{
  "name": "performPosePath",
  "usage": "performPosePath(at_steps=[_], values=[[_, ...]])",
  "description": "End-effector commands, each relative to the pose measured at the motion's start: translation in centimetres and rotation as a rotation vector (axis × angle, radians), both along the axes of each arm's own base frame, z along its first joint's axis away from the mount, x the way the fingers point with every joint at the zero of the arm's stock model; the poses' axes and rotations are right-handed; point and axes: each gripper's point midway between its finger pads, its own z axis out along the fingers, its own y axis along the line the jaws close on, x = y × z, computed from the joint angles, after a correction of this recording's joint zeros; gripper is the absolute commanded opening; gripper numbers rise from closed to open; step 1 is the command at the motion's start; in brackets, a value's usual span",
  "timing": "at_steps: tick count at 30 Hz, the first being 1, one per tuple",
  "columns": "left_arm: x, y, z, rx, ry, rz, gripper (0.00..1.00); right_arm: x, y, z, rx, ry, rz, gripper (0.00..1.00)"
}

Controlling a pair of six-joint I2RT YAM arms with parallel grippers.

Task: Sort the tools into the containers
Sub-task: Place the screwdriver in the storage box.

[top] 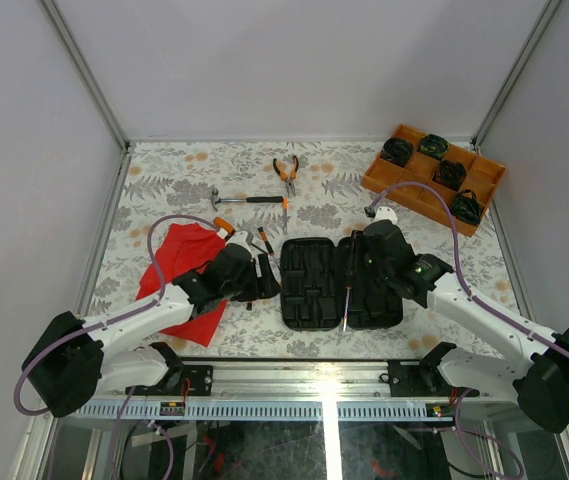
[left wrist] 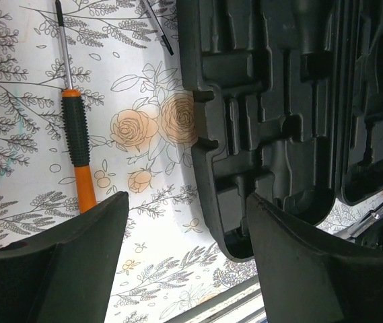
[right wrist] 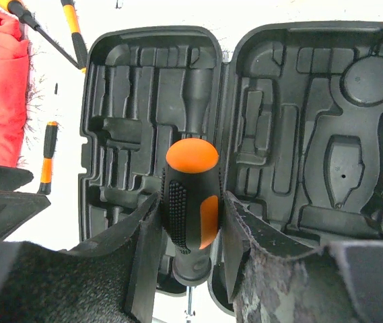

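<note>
One open black tool case (top: 306,288), one pair of orange-handled pliers (top: 285,170), one hammer (top: 244,199), at least four orange-and-black screwdrivers (right wrist: 191,202), one red cloth (top: 179,260), and one orange compartment tray (top: 409,188) holding four black round items (top: 450,174).

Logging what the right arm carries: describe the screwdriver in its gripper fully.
The screwdriver has a black handle with dotted rubbery grip, orange insets and a rounded orange butt, plus a thin steel shaft. The right gripper is shut on the handle, one finger each side. It runs along the hinge line of the open case, shaft pointing toward the arm bases.
</note>
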Motion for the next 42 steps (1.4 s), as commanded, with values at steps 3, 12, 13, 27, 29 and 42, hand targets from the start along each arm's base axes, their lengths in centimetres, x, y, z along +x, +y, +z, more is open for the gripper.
performPosePath(at_steps=[3,12,13,27,29,42], values=[[0.3,-1.5,0.1,-0.054,-0.02,-0.038,0.7,0.7,1.1,2.2,0.062,-0.052,0.009,0.0],[-0.3,-2.6,-0.5,-0.09,-0.003,-0.094,0.71,0.9,1.5,2.3,0.073,-0.045,0.011,0.0],[-0.3,-2.7,-0.6,-0.094,-0.001,-0.1,0.71,0.8,1.5,2.4,0.078,-0.045,0.01,0.0],[-1.5,-5.9,-0.5,-0.158,0.03,-0.228,0.6,0.8,1.4,2.5,0.057,-0.053,0.027,0.0],[-1.8,-6.4,-0.4,-0.161,0.032,-0.249,0.59,1.1,1.4,2.6,0.056,-0.06,0.02,0.0],[-3.5,-7.5,1.6,-0.192,-0.014,-0.343,0.58,1.6,1.7,2.7,0.062,-0.062,0.012,0.0]])
